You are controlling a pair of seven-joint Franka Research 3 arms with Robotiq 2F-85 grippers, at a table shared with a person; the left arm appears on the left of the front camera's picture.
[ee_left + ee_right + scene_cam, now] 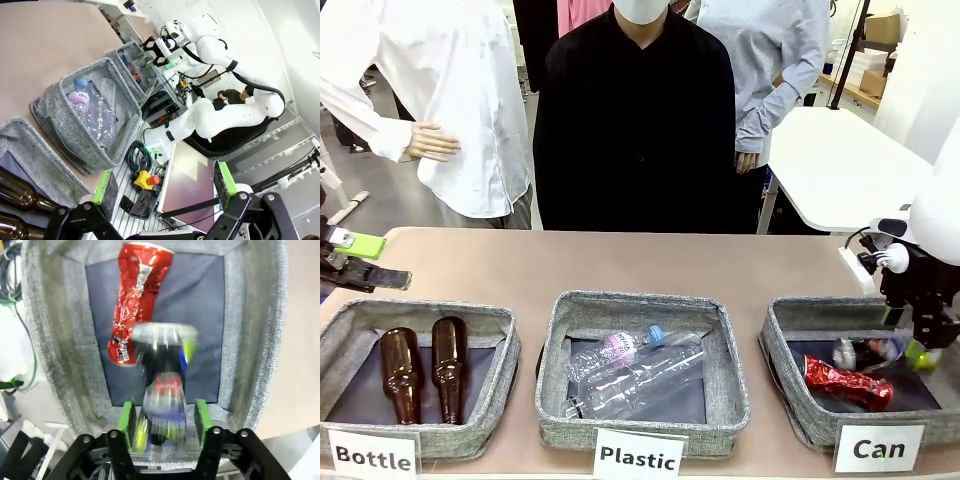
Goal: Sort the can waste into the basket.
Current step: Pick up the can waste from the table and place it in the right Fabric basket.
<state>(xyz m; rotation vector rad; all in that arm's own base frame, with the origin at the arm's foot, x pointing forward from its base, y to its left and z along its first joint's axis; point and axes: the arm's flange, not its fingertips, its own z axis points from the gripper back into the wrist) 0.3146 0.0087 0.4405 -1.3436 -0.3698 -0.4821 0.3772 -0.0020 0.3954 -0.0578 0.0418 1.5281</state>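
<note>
While right tool (923,345) hangs over Can basket (790,385), front view shows crushed red can (847,382) lying inside, black can (868,351) just behind it. Left wrist: left tool (165,187) spread wide above desk edge. Right wrist: black can blurred between green pads (126,421), can't tell if gripped.

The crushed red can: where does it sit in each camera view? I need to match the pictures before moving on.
Front view: crushed red can lies in the Can basket, lower right.
Left wrist view: too small to tell; a red speck shows in the farthest basket.
Right wrist view: upper centre, just beyond the blurred dark can.
Shared landmark: the Can basket's grey wall.
</note>
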